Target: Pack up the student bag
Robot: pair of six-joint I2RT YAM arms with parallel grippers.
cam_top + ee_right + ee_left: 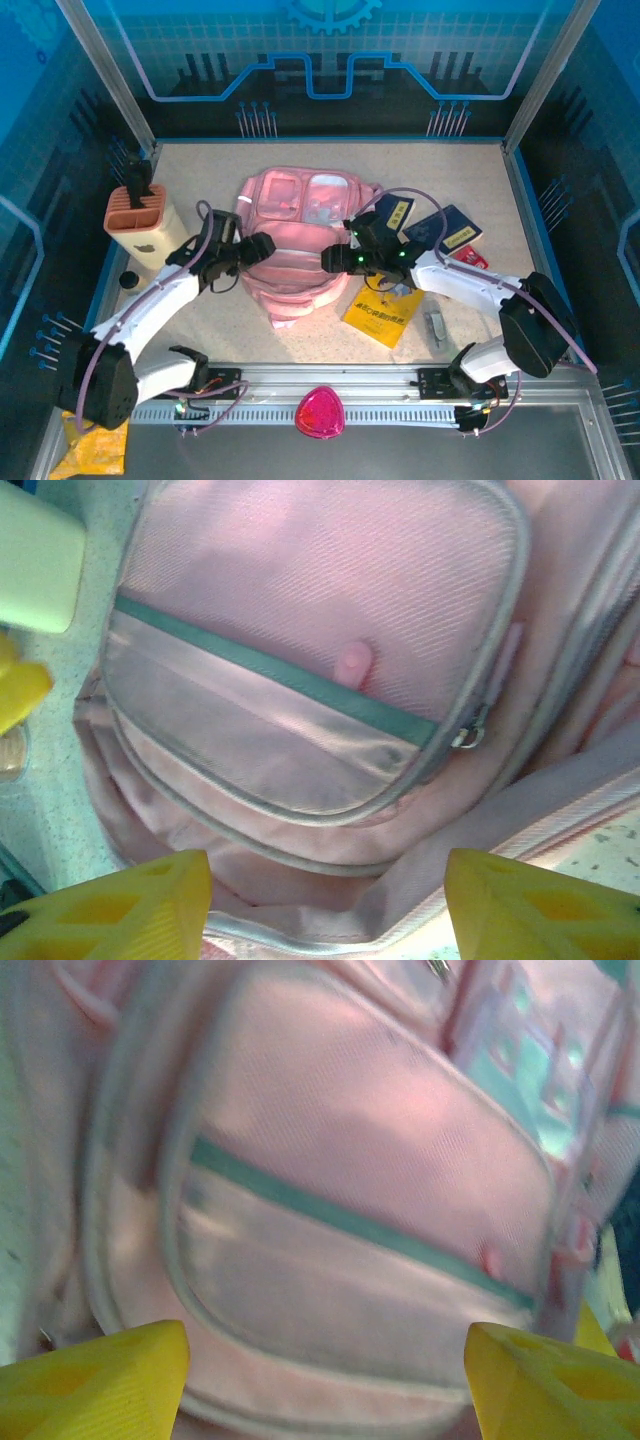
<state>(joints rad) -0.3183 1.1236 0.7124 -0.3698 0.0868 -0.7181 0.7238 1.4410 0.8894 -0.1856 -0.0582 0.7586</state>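
Student bag: the pink student bag (296, 272) (350, 1160) (330, 580) lay flat near the middle of the counter (200, 180), with its translucent pockets toward 12 o'clock.
Left arm: it rose from its base at 7 o'clock, and the forearm slanted toward 1 o'clock, with the wrist at the bag's 9 o'clock edge.
Left gripper: the left gripper (258, 247) (325, 1390) pointed at the bag's side; whether it touched the fabric could not be told.
Left jaws: released, the yellow fingertips (95, 1380) stood wide apart and clamped nothing, with the bag's front pocket (330, 1250) ahead of them.
Right arm: the elbow was folded at 4 o'clock, and the forearm ran toward 9 o'clock to the bag's 3 o'clock edge.
Right gripper: the right gripper (330, 260) (328, 905) was over the bag's lower half.
Right jaws: released, both fingertips (110, 905) were spread and nothing was held between them.
Pocket detail: a green band (280, 670) crossed the pocket, and a metal zipper pull (465, 738) sat at its corner.
Around the bag: a yellow booklet (380, 312) lay at 4 o'clock, blue books (450, 228) at 2 o'clock and a peach holder (140, 225) at 9 o'clock. A magenta rounded-triangle object (320, 412) lay at 6 o'clock, well apart.
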